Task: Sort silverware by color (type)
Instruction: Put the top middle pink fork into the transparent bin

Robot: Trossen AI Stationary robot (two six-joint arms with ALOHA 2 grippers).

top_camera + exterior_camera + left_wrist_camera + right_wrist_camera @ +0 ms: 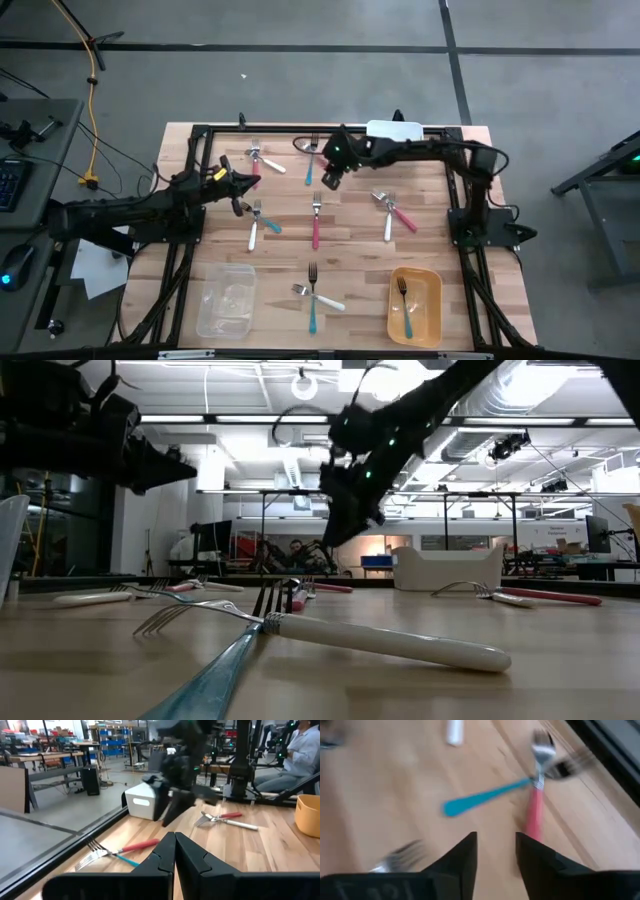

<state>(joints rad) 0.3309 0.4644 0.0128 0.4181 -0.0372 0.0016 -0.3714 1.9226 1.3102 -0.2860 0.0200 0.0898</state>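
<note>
Several forks with red, teal or white handles lie flat on the wooden table [350,255], mostly in crossed pairs. My right gripper [330,178] [495,852] hovers open above a teal fork [485,797] and a red fork [535,812] whose heads cross near the table's far edge. In the low view it [345,525] hangs clear of the table. My left gripper [240,195] [175,851] is shut and empty, raised above the table's left part near a white and teal pair [260,225]. One teal fork [404,305] lies inside the yellow container [432,300].
A clear container [225,300] stands at the near left and a white container [393,130] at the far edge. More fork pairs lie at the right [395,212] and the near middle [315,295]. A seated person [300,750] shows beyond the table.
</note>
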